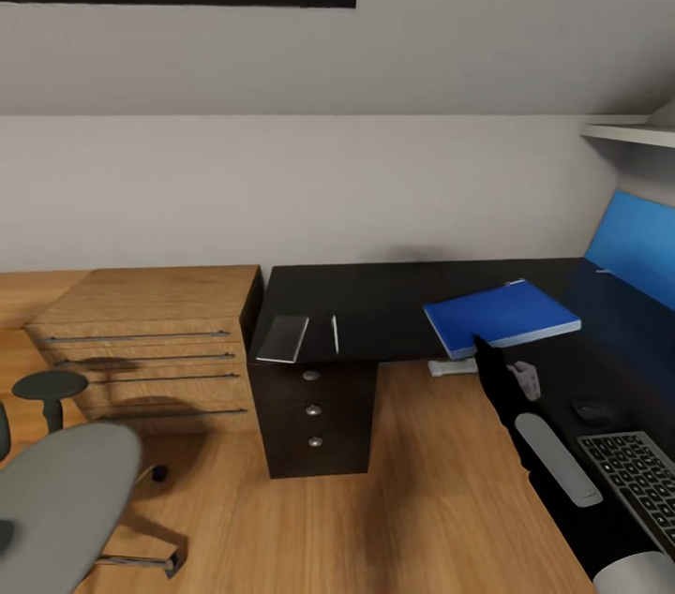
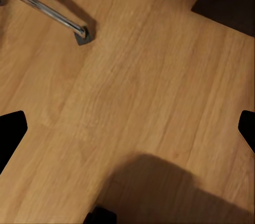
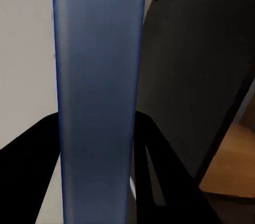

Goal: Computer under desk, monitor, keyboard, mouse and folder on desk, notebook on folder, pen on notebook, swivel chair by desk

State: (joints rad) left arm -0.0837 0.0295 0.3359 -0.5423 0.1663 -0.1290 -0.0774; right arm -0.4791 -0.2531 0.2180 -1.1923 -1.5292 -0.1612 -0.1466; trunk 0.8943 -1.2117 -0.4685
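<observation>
The right gripper [image 1: 480,352] pinches the near edge of the blue folder [image 1: 502,317], holding it just above the black desk [image 1: 375,304]. The left gripper [image 2: 127,128] is spread over wooden floor [image 2: 138,75]. The notebook [image 1: 283,337] and pen [image 1: 335,333] lie well apart from the folder.

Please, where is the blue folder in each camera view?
Head view: folder right of centre, above the black desk, at the right gripper.
Right wrist view: its edge runs between the fingers.
Left wrist view: not in it.
Shared landmark: the desk.
</observation>
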